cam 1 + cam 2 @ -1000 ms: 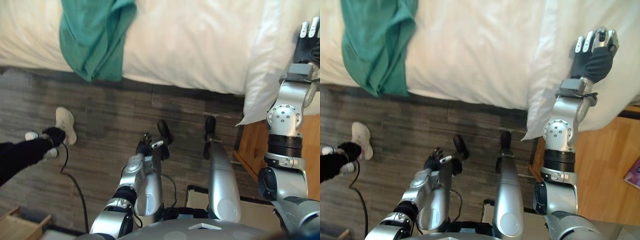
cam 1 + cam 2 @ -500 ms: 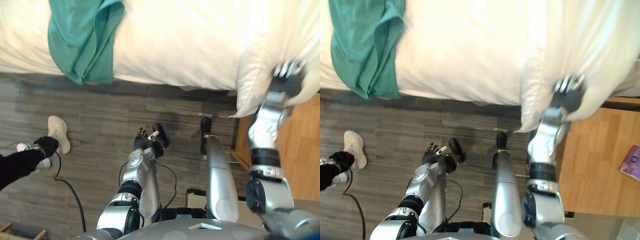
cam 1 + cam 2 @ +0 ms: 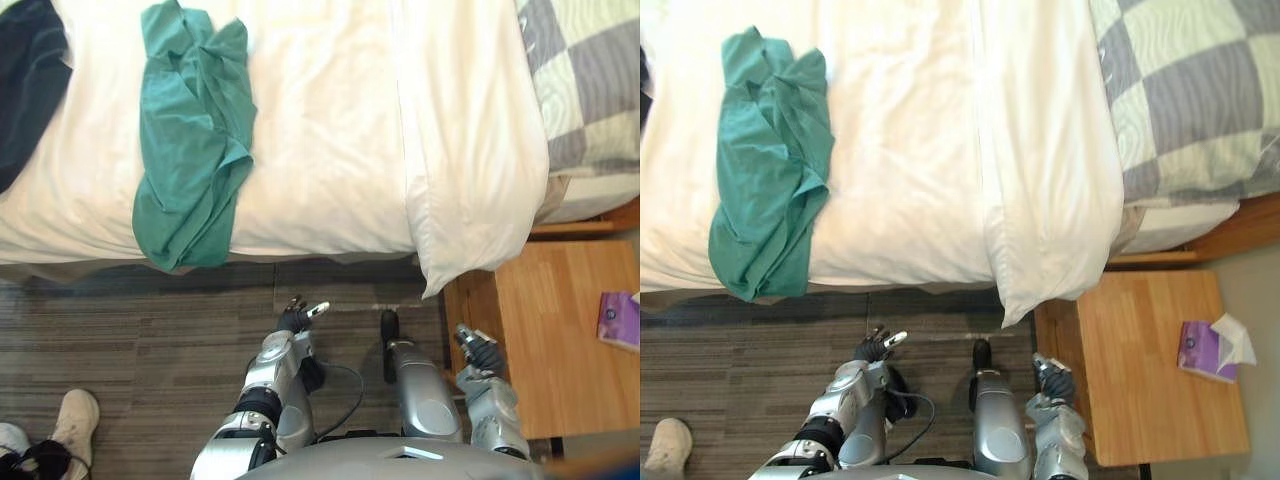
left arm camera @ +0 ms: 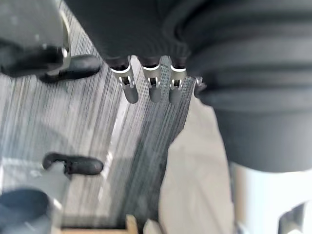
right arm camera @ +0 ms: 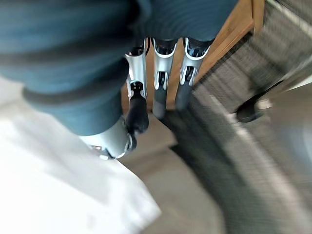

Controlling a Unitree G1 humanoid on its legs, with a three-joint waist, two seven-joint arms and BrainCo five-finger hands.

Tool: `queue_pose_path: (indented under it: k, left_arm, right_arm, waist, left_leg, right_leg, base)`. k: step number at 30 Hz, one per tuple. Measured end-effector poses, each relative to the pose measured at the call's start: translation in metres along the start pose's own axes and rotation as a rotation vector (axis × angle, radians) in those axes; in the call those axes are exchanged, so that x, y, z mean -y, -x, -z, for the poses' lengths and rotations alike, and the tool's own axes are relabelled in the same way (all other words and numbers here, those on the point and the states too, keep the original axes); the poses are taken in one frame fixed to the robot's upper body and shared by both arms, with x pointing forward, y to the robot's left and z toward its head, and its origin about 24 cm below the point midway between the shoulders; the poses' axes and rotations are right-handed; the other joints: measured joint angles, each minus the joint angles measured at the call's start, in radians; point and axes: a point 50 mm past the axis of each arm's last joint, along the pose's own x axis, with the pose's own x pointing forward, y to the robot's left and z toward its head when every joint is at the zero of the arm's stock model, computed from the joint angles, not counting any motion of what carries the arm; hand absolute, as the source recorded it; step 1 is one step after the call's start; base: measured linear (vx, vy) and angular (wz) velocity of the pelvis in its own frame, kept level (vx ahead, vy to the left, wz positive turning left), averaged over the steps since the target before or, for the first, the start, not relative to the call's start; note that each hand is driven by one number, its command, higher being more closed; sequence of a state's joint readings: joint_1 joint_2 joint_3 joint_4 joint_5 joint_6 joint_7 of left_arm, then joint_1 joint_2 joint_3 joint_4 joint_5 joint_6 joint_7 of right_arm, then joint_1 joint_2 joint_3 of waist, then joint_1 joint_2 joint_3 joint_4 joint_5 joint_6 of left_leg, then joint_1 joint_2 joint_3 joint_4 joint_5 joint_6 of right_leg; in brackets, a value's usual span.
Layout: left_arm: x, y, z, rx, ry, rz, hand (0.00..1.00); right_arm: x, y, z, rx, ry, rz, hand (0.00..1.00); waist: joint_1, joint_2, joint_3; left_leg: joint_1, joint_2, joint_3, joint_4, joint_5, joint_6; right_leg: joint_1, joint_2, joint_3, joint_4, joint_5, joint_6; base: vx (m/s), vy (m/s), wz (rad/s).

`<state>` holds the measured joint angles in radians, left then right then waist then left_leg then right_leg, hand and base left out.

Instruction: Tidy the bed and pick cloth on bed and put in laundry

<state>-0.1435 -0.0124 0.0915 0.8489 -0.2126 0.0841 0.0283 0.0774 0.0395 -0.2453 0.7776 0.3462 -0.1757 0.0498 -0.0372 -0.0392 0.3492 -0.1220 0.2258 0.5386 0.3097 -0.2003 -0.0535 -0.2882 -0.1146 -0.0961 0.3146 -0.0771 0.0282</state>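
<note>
No writing, number or sign can be read anywhere here. The purple packet [image 3: 1202, 350] on the wooden bedside table [image 3: 1140, 395] is the one thing likely to bear a label, but its face is too small to make out. The green cloth [image 3: 770, 190], the white bed [image 3: 905, 150] and the grey-checked pillow [image 3: 1200, 90] are bare fabric.

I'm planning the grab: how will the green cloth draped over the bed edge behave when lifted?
The green cloth lies in soft folds, so probably floppy and light. Its lower end hangs over the bed edge, so a push may slide it off.
</note>
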Motion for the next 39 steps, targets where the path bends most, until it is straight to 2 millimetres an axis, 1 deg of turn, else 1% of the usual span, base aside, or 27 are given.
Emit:
queue_pose_path:
  k: [4,7,9,11,12,14,16,17,18,19,20,21,22,23,24,25,26,27,28,29,30,31,34,35,36,37,39]
  left_arm:
    - [-0.020,0.007,0.020,-0.044,-0.013,-0.047,0.00]
    - [-0.027,0.009,0.028,-0.050,-0.016,-0.071,0.00]
    - [-0.029,0.012,0.035,-0.051,-0.004,-0.090,0.00]
    - [-0.032,0.015,0.039,-0.034,0.036,-0.119,0.00]
    - [-0.035,0.016,0.039,-0.031,0.043,-0.128,0.00]
    - [-0.042,0.019,0.042,-0.024,0.065,-0.153,0.00]
    - [-0.046,0.022,0.047,-0.018,0.084,-0.170,0.00]
    - [-0.049,0.023,0.048,-0.015,0.095,-0.177,0.00]
    - [-0.054,0.024,0.045,0.002,0.104,-0.191,0.00]
    - [-0.056,0.025,0.044,0.017,0.098,-0.195,0.00]
    - [-0.057,0.027,0.044,0.032,0.096,-0.198,0.00]
    - [-0.060,0.030,0.045,0.059,0.098,-0.198,0.00]
    - [-0.059,0.030,0.044,0.069,0.098,-0.197,0.00]
    - [-0.056,0.031,0.048,0.062,0.105,-0.188,0.00]
    - [-0.052,0.031,0.050,0.060,0.109,-0.176,0.00]
    - [-0.040,0.031,0.055,0.049,0.116,-0.135,0.00]
    - [-0.042,0.026,0.043,0.073,0.086,-0.121,0.00]
    - [-0.043,0.025,0.041,0.074,0.082,-0.120,0.00]
    - [-0.045,0.025,0.043,0.058,0.078,-0.124,0.00]
    - [-0.055,0.027,0.044,0.044,0.057,-0.144,0.00]
    - [-0.059,0.028,0.045,0.040,0.051,-0.155,0.00]
    - [-0.066,0.030,0.046,0.035,0.031,-0.165,0.00]
    - [-0.072,0.031,0.044,0.030,-0.041,-0.162,0.00]
    - [-0.068,0.027,0.039,0.038,-0.069,-0.144,0.00]
    - [-0.065,0.026,0.038,0.035,-0.078,-0.134,0.00]
    - [-0.061,0.025,0.039,0.022,-0.091,-0.118,0.00]
    - [-0.043,0.021,0.041,0.007,-0.116,-0.062,0.00]
  right_arm:
    - [0.018,0.001,0.014,-0.123,0.070,0.001,0.00]
    - [0.020,-0.004,0.009,-0.135,0.126,-0.032,0.00]
    - [0.021,-0.004,0.009,-0.138,0.143,-0.040,0.00]
    - [0.020,-0.005,0.006,-0.132,0.177,-0.054,0.00]
    - [0.023,-0.005,0.004,-0.129,0.190,-0.052,0.00]
    - [0.020,-0.005,0.002,-0.117,0.197,-0.063,0.00]
    - [0.021,-0.004,0.000,-0.102,0.196,-0.068,0.00]
    - [0.021,-0.005,-0.002,-0.096,0.205,-0.069,0.00]
    - [0.028,-0.002,0.001,-0.106,0.215,-0.055,0.00]
    - [0.033,0.001,0.003,-0.112,0.212,-0.046,0.00]
    - [0.036,0.002,0.004,-0.116,0.205,-0.038,0.00]
    - [0.040,0.004,0.005,-0.120,0.200,-0.038,0.00]
    - [0.042,0.005,0.006,-0.123,0.199,-0.042,0.00]
    - [0.042,0.005,0.005,-0.118,0.197,-0.053,0.00]
    - [0.043,0.006,0.005,-0.114,0.197,-0.055,0.00]
    - [0.047,0.008,0.005,-0.112,0.188,-0.040,0.00]
    - [0.046,0.011,0.016,-0.129,0.138,0.007,0.00]
    - [0.049,0.014,0.019,-0.133,0.123,0.027,0.00]
    - [0.053,0.016,0.023,-0.150,0.114,0.047,0.00]
    - [0.051,0.015,0.024,-0.153,0.112,0.038,0.00]
    - [0.051,0.015,0.026,-0.157,0.121,0.037,0.00]
    - [0.051,0.016,0.030,-0.174,0.135,0.031,0.00]
    - [0.039,0.014,0.027,-0.148,0.217,-0.073,0.00]
    - [0.031,0.012,0.025,-0.141,0.284,-0.139,0.00]
    - [0.027,0.011,0.025,-0.140,0.313,-0.169,0.00]
    - [0.022,0.010,0.025,-0.141,0.342,-0.209,0.00]
    - [0.013,0.008,0.025,-0.144,0.376,-0.265,0.00]
  waist:
    - [-0.009,0.029,-0.011]
    - [-0.011,0.047,-0.013]
    - [-0.006,0.048,-0.008]
    - [-0.009,0.060,0.002]
    - [-0.007,0.063,0.002]
    - [-0.007,0.058,-0.004]
    - [-0.008,0.057,-0.013]
    - [-0.011,0.057,-0.011]
    - [-0.012,0.035,-0.013]
    - [-0.012,0.023,-0.017]
    - [-0.011,0.013,-0.023]
    - [-0.007,0.001,-0.034]
    - [-0.006,0.002,-0.037]
    - [-0.006,0.016,-0.048]
    - [-0.006,0.027,-0.057]
    - [-0.012,0.057,-0.076]
    - [-0.003,0.013,-0.071]
    - [-0.003,0.013,-0.079]
    - [0.004,0.023,-0.091]
    - [0.015,0.031,-0.099]
    - [0.019,0.027,-0.102]
    - [0.031,0.025,-0.108]
    - [0.024,0.022,-0.111]
    - [0.021,0.021,-0.111]
    - [0.018,0.011,-0.117]
    - [0.017,0.013,-0.118]
    - [0.000,0.037,-0.130]
  left_leg:
    - [0.073,-0.018,0.002,-0.082,0.038,-0.022]
    - [0.069,-0.021,-0.001,-0.056,0.038,-0.025]
    - [0.047,-0.007,-0.011,0.052,0.031,-0.034]
    - [-0.009,0.039,-0.074,0.282,0.027,-0.042]
    - [-0.013,0.044,-0.087,0.306,0.026,-0.043]
    - [0.001,0.021,-0.090,0.302,0.025,-0.041]
    - [0.011,0.002,-0.087,0.239,-0.036,-0.016]
    - [-0.001,0.024,-0.088,0.268,-0.072,0.001]
    - [0.001,0.072,-0.117,0.304,-0.087,-0.006]
    - [0.003,0.093,-0.139,0.302,-0.086,-0.009]
    - [0.003,0.111,-0.165,0.292,-0.080,-0.019]
    - [0.024,0.151,-0.224,0.205,-0.043,-0.050]
    - [0.038,0.164,-0.239,0.167,-0.023,-0.052]
    - [0.051,0.179,-0.275,0.097,0.014,-0.066]
    - [0.051,0.179,-0.279,0.072,0.025,-0.085]
    - [0.050,0.172,-0.274,0.048,0.039,-0.155]
    - [0.043,0.118,-0.251,0.152,-0.014,-0.197]
    - [0.030,0.111,-0.251,0.188,-0.051,-0.200]
    - [0.022,0.120,-0.231,0.242,-0.105,-0.173]
    - [0.047,0.123,-0.180,0.234,-0.117,-0.139]
    - [0.066,0.121,-0.155,0.216,-0.116,-0.126]
    - [0.111,0.115,-0.103,0.159,-0.097,-0.098]
    - [0.142,0.058,-0.049,0.007,-0.015,-0.041]
    - [0.141,0.013,-0.049,-0.057,0.017,-0.026]
    - [0.143,-0.008,-0.050,-0.072,0.024,-0.019]
    - [0.149,-0.040,-0.053,-0.088,0.033,-0.010]
    - [0.199,-0.071,-0.072,-0.122,0.042,-0.002]
  right_leg:
    - [0.055,0.005,-0.026,-0.038,0.002,0.002]
    - [0.057,0.002,-0.026,-0.032,0.002,0.003]
    - [0.066,-0.011,-0.020,-0.014,-0.029,0.004]
    - [0.083,-0.033,-0.019,0.048,-0.088,-0.015]
    - [0.083,-0.037,-0.018,0.064,-0.095,-0.016]
    - [0.063,-0.070,-0.010,0.108,-0.115,-0.014]
    - [0.023,-0.082,0.006,0.122,-0.111,-0.020]
    - [0.013,-0.082,0.014,0.123,-0.108,-0.024]
    - [0.016,-0.110,0.028,0.123,-0.106,-0.018]
    - [0.017,-0.129,0.036,0.121,-0.102,-0.008]
    - [0.017,-0.146,0.044,0.119,-0.099,0.006]
    - [0.018,-0.183,0.073,0.105,-0.086,0.044]
    - [0.018,-0.194,0.087,0.098,-0.078,0.061]
    - [0.018,-0.220,0.105,0.072,-0.059,0.105]
    - [0.020,-0.233,0.109,0.055,-0.044,0.125]
    - [0.052,-0.261,0.104,-0.007,0.002,0.177]
    - [0.115,-0.337,0.110,-0.092,0.100,0.192]
    - [0.135,-0.347,0.102,-0.134,0.175,0.182]
    - [0.158,-0.342,0.075,-0.237,0.385,0.117]
    - [0.147,-0.339,-0.013,-0.198,0.427,0.069]
    - [0.134,-0.336,-0.075,-0.134,0.388,0.036]
    - [0.124,-0.311,-0.189,-0.036,0.309,0.007]
    - [0.121,-0.188,-0.312,0.069,0.161,0.069]
    - [0.139,-0.107,-0.311,0.063,0.047,0.069]
    - [0.159,-0.092,-0.316,0.047,0.018,0.059]
    - [0.178,-0.105,-0.322,0.017,0.004,0.046]
    - [0.240,-0.115,-0.319,-0.012,-0.006,0.033]
  base:
    - [0.07,-0.049,-0.01]
    - [0.01,-0.014,-0.04]
    - [-0.07,0.012,-0.04]
    - [-0.11,0.065,-0.11]
    - [-0.07,0.107,-0.23]
    - [-0.06,0.144,-0.20]
    - [-0.03,0.136,-0.14]
    - [0.03,0.159,0.04]
    - [0.02,0.166,0.12]
    - [0.02,0.176,0.19]
    - [0.03,0.317,0.06]
    - [0.03,0.279,-0.06]
    - [0.02,0.568,-0.23]
    - [0.00,0.338,-0.24]
    - [-0.01,0.617,-0.14]
    - [0.04,0.757,-0.03]
    - [0.04,0.897,0.03]
    - [0.04,0.781,-0.23]
    - [0.01,0.699,-0.48]
    - [0.03,0.662,-0.65]
    - [0.06,0.684,-0.76]
    - [0.07,0.369,-0.70]
    - [0.13,0.390,-0.46]
    - [0.07,0.256,-0.19]
    - [0.03,0.186,-0.08]
    - [0.00,0.136,0.17]
    - [0.02,0.079,0.31]
